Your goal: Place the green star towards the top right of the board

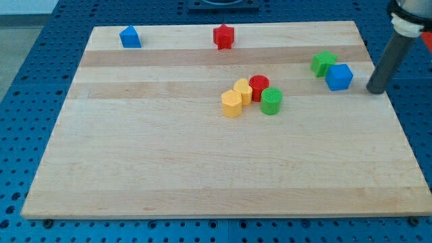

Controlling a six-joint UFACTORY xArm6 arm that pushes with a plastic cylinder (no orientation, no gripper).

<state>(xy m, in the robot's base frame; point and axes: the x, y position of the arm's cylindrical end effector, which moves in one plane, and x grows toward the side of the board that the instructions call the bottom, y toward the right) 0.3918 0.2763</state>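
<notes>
The green star point(323, 63) sits near the top right of the bench point(202, 169), touching a blue cube point(339, 77) at its lower right. My tip point(375, 89), a bare rod holding nothing, rests just right of the cube. Mid-bench cluster two yellow blocks point(237, 98), a red cylinder point(259, 86) and a green cylinder point(271, 100); a blue block point(129, 37) and red star point(223, 36) line the top edge.

Straight round rod, dark grey to black, matte, plain blunt tip point(375, 88). White collar ring above it near the view's top edge, darker housing beyond, cropped off
</notes>
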